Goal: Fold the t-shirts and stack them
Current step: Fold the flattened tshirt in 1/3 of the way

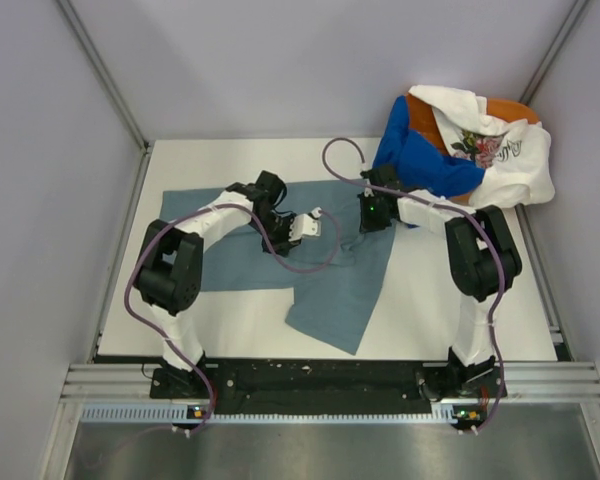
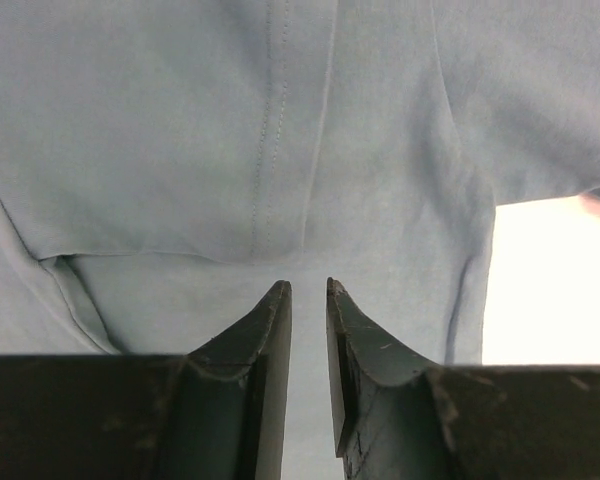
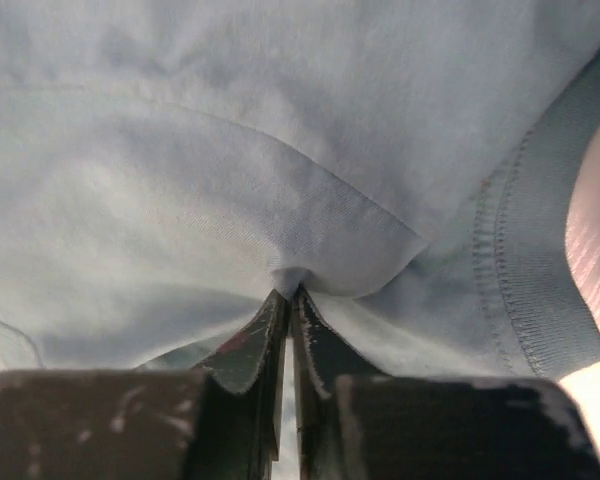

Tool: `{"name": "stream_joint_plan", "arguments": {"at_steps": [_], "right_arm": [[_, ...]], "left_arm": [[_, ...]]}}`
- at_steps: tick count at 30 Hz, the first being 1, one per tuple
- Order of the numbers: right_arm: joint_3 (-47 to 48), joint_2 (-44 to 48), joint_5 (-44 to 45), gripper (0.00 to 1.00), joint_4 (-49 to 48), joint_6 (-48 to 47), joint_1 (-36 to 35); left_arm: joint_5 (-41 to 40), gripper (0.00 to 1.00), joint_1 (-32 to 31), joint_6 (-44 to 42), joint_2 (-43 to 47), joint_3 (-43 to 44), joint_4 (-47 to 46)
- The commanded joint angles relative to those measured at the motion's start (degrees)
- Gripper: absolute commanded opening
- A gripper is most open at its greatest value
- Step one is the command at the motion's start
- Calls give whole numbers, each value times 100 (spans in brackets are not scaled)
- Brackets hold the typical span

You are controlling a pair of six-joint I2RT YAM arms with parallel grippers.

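Note:
The slate-blue t-shirt (image 1: 332, 292) lies spread over the middle of the white table (image 1: 430, 310), with its right part hanging down towards the front. My left gripper (image 1: 318, 220) hovers low over the shirt's middle. In the left wrist view (image 2: 307, 285) its jaws stand a narrow gap apart with nothing between them, and the cloth (image 2: 180, 130) lies below. My right gripper (image 1: 366, 222) is at the shirt's upper right. In the right wrist view (image 3: 290, 292) it is shut on a pinched fold of the slate-blue cloth (image 3: 180, 150), near a ribbed hem (image 3: 525, 270).
A pile at the table's back right corner holds the royal blue t-shirt (image 1: 420, 155), the white floral t-shirt (image 1: 500, 150) and the orange t-shirt (image 1: 510, 108) under it. Grey walls close in the table on the left, back and right. The arm cables loop over the shirt.

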State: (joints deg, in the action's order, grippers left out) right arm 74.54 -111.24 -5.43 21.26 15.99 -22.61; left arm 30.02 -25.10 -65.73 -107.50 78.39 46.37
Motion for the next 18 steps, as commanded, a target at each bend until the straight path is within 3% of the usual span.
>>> {"name": "stream_joint_plan", "arguments": {"at_steps": [1,6,9,12,18], "right_arm": [[447,102,279,0,-69,-271,37],[552,121,517,0,-87,-543,46],[588,-38,517,16,-60,-685,55],[579,5,430,39,-43,-877,55],[334,936,525,48,-77,-1141,-120]], "left_arm": [[-31,26,-91,482,546,27,100],[-373,30,-91,956,967,-200,135],[-620,31,-91,1238,1152,-394,135],[-725,31,-91,1554,1363,-579,144],[-1050,32,-91,1924,2153,-1324,4]]}}
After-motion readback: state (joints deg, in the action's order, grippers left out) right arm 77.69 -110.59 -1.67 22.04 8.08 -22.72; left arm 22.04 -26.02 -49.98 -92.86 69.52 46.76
